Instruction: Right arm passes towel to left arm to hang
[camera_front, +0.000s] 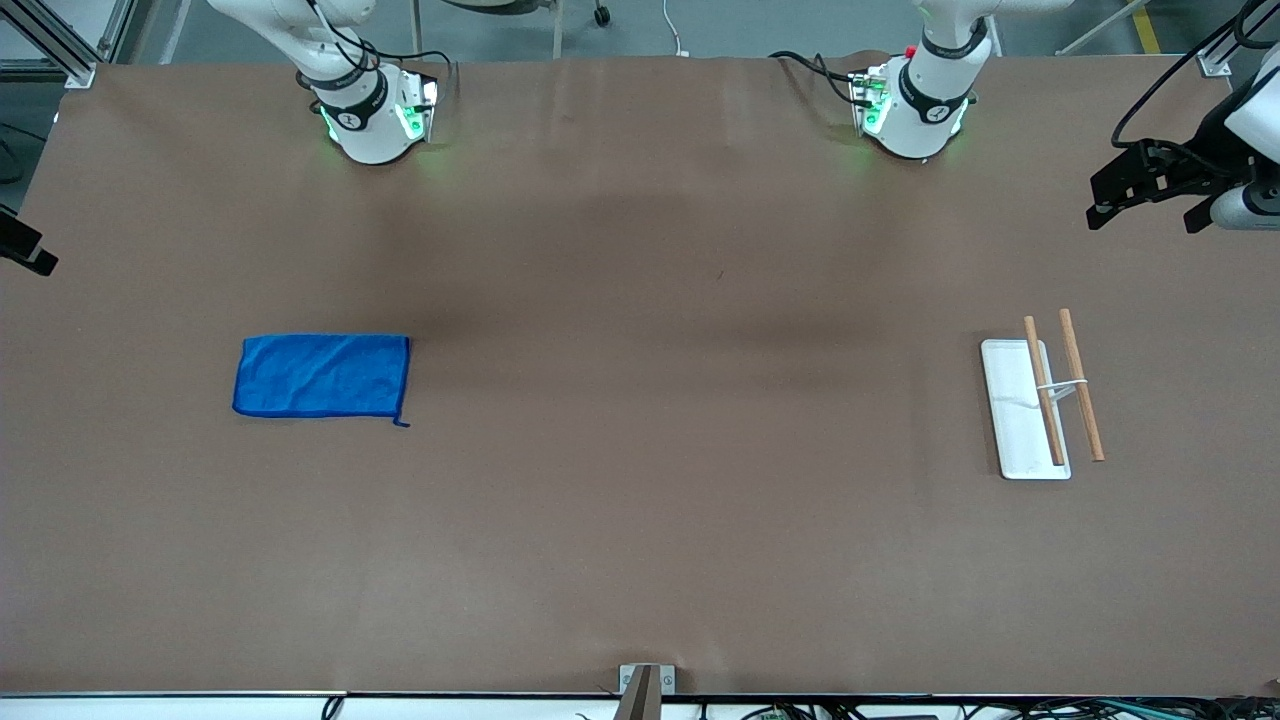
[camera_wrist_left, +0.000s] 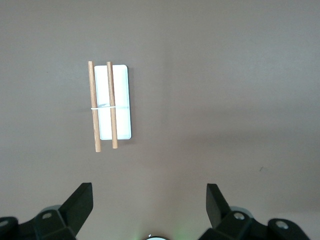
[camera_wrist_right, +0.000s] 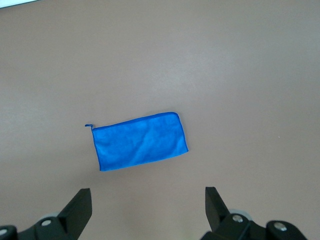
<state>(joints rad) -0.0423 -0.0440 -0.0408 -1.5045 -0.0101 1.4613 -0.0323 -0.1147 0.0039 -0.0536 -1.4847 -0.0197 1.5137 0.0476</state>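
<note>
The bright blue towel (camera_front: 322, 376) lies flat on the brown table toward the right arm's end, with its small loop at the corner nearest the front camera. It also shows in the right wrist view (camera_wrist_right: 140, 141). My right gripper (camera_wrist_right: 148, 202) is open and empty, high above the table. In the front view only a black part of it (camera_front: 25, 250) shows, at the table's edge. My left gripper (camera_front: 1145, 212) hangs high over the table at the left arm's end. It is open and empty in the left wrist view (camera_wrist_left: 149, 200).
A towel rack (camera_front: 1015, 420) with a white flat base and two wooden rods (camera_front: 1043, 390) stands toward the left arm's end. It also shows in the left wrist view (camera_wrist_left: 122, 107). The two arm bases (camera_front: 372, 110) (camera_front: 915, 105) stand along the table's edge farthest from the front camera.
</note>
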